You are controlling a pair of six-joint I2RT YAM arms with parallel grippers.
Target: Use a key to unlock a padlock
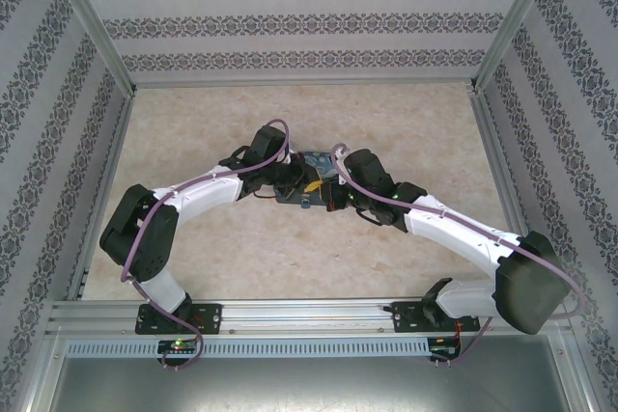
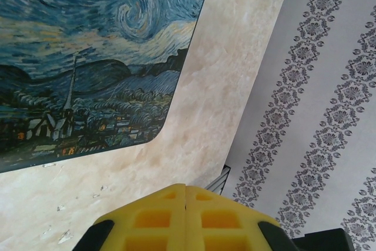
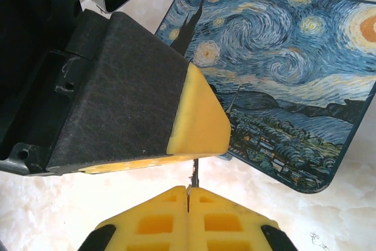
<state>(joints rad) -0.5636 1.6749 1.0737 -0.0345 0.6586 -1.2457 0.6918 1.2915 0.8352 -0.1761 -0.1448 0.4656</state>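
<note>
While right gripper point(image 3: 188, 190) jaws pinch the key point(image 3: 194, 173), left gripper point(image 2: 186, 188) jaws sit closed on its other end; guessing padlock line-up's next.

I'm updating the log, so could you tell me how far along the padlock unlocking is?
Done: the right hand is shut on the key, its tip protruding. In hand: both hands meet at the Starry Night box, with the left hand shut on the key's other end. Left: inserting and turning. I cannot tell whether the key is in the padlock.
</note>
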